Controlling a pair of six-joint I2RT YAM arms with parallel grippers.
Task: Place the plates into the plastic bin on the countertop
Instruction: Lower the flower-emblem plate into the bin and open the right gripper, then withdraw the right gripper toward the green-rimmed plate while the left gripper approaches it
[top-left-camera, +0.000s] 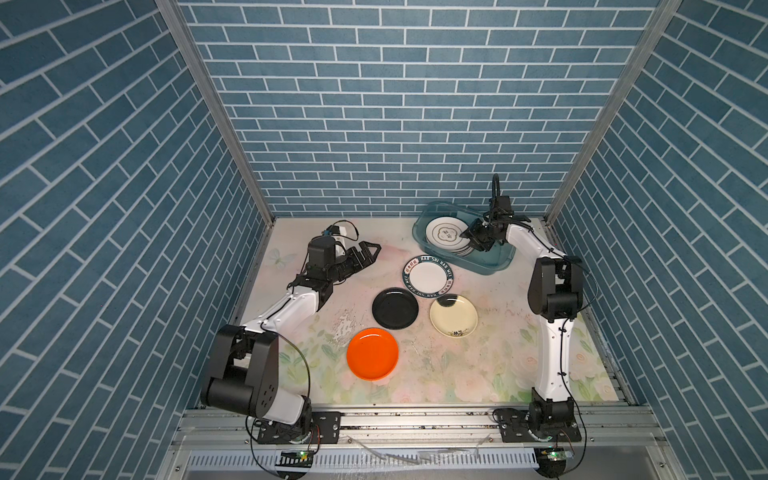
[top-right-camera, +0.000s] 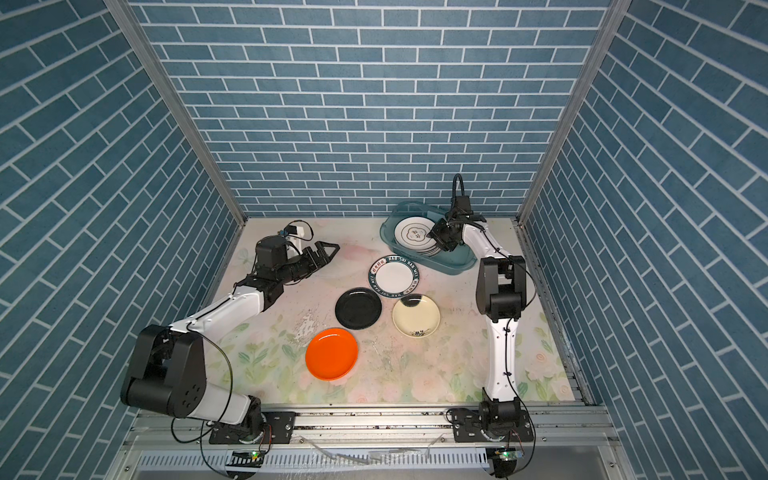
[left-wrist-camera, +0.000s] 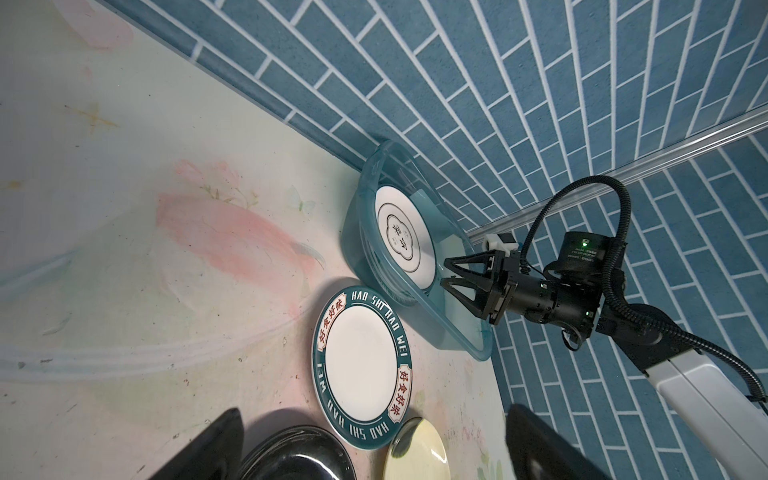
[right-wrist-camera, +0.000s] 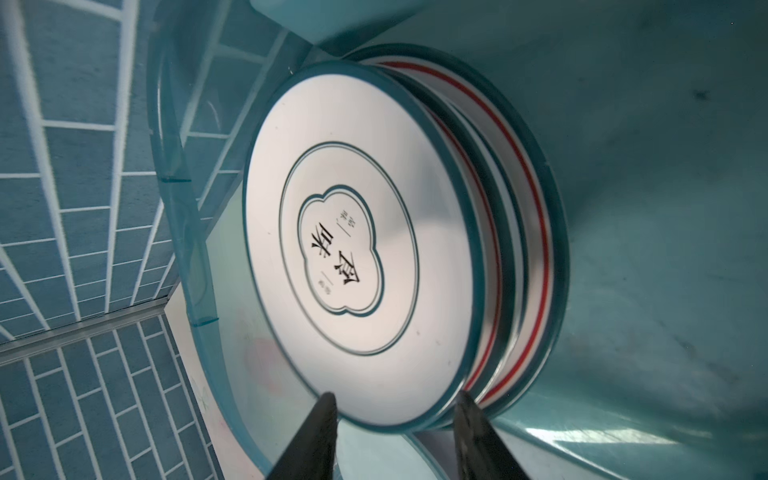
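Nearest on the countertop (top-left-camera: 478, 365) lies the orange plate (top-left-camera: 372, 353), alone and flat. Behind it sit the black plate (top-left-camera: 395, 308) and the cream plate (top-left-camera: 453, 316) side by side. Just beyond them is the lettered plate (top-left-camera: 428, 276), so close to both that I cannot tell whether the rims touch. So four plates are not yet binned.

The left gripper (top-left-camera: 372, 253) hovers over bare countertop, to the left of the lettered plate, its jaws spread wide and empty.

Farthest back stands the plastic bin (top-left-camera: 484, 266), with a stack (right-wrist-camera: 536, 232) of several plates in its far end. The top plate (top-left-camera: 446, 233), white with a cloud-shaped emblem, lies slightly off-centre on the others. The right gripper (right-wrist-camera: 395, 415) reaches into the bin, its jaws partly apart. One finger lies over the top plate's face and the other beside the stack's edge, with no pinch visible.

The step in hand looks like the release of that plate. Next, the right gripper should draw back without catching the rim or nudging the stack. It can then go to the lettered plate, which lies just beside the bin. That plate lies flat, so a finger must get under its rim.
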